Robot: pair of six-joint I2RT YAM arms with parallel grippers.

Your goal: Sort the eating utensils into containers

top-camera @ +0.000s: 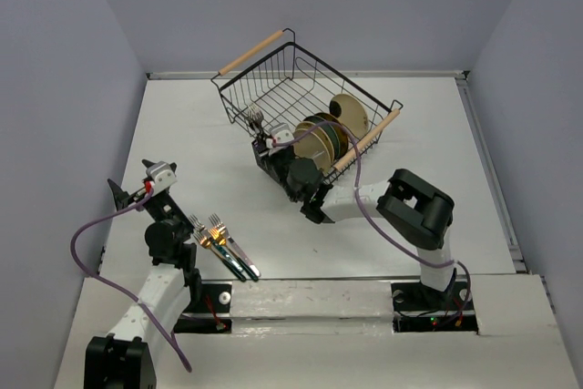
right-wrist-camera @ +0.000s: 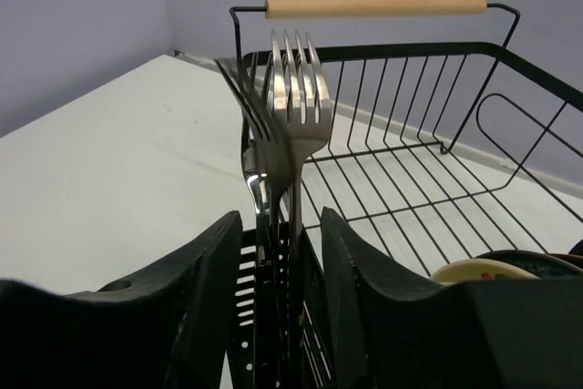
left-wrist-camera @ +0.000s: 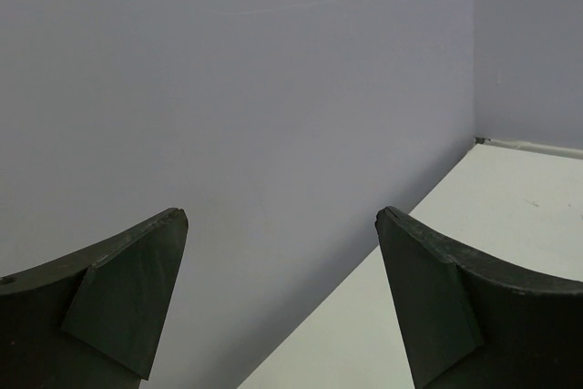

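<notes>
Several forks (top-camera: 223,245) with silver or gold heads and dark or teal handles lie together on the table near my left arm's base. Three silver forks (right-wrist-camera: 291,88) stand tines up in the black slotted caddy (right-wrist-camera: 246,289), which sits beside the wire basket; they also show in the top view (top-camera: 255,118). My right gripper (right-wrist-camera: 281,216) is open, with one finger on each side of these fork stems and the caddy's wall, and it shows in the top view (top-camera: 267,145). My left gripper (left-wrist-camera: 282,216) is open and empty, facing the left wall (top-camera: 137,184).
The big black wire basket (top-camera: 273,88) with wooden handles (right-wrist-camera: 373,6) stands at the back centre, holding round plates (top-camera: 321,138) at its right end. A plate's rim (right-wrist-camera: 474,271) shows by my right finger. The left wall is close to my left gripper.
</notes>
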